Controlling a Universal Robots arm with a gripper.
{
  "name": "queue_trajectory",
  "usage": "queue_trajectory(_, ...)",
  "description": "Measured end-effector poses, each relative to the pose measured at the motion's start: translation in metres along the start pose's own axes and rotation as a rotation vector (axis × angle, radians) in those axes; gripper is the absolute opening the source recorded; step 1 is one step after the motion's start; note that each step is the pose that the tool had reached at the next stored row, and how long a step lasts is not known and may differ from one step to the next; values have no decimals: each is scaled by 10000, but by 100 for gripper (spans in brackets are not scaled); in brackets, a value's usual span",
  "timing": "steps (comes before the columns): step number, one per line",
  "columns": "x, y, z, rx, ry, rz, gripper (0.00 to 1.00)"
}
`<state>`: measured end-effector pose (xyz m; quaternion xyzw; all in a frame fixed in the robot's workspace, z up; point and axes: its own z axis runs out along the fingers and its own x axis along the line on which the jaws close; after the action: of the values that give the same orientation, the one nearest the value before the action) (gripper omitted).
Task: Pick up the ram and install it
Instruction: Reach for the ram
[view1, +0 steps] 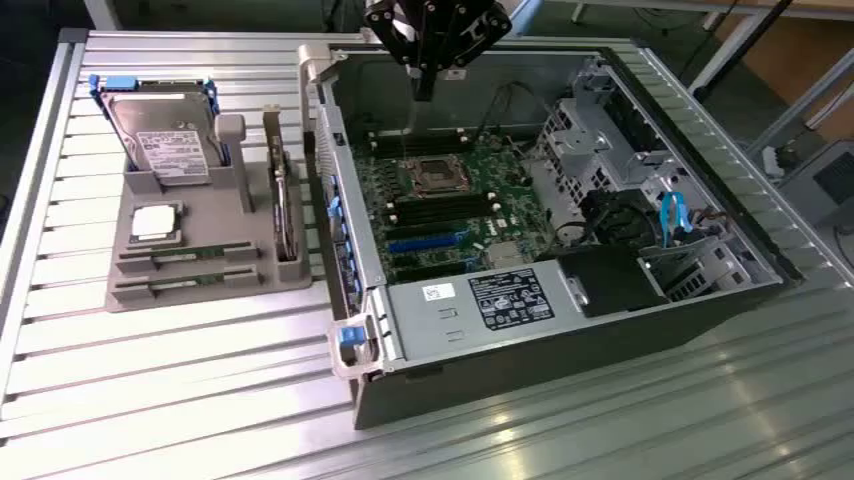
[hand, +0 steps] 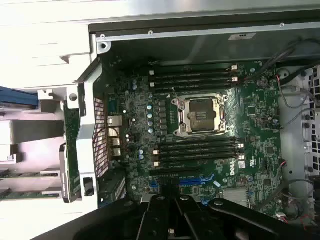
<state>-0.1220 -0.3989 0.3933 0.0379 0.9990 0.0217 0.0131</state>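
The long, thin green ram stick (view1: 187, 257) is laid crosswise in the grey plastic holder (view1: 123, 300), well to the exterior view's left of the black hand (view1: 423, 90), which is shut, over the open computer case (view1: 507, 375)

The hand (view1: 423, 86) hangs pointing straight down (its body black, bulky).

Unobstructed motherboard (view1: 461, 215), drive cage (view1: 601, 135) alongside

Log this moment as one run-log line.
gripper: above motherboard in open case | ram and second ram: both in grey holder, untouched
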Motion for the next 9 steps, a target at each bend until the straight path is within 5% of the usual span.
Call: queue_trajectory(9,36,-3,-1,1,0,0,10)
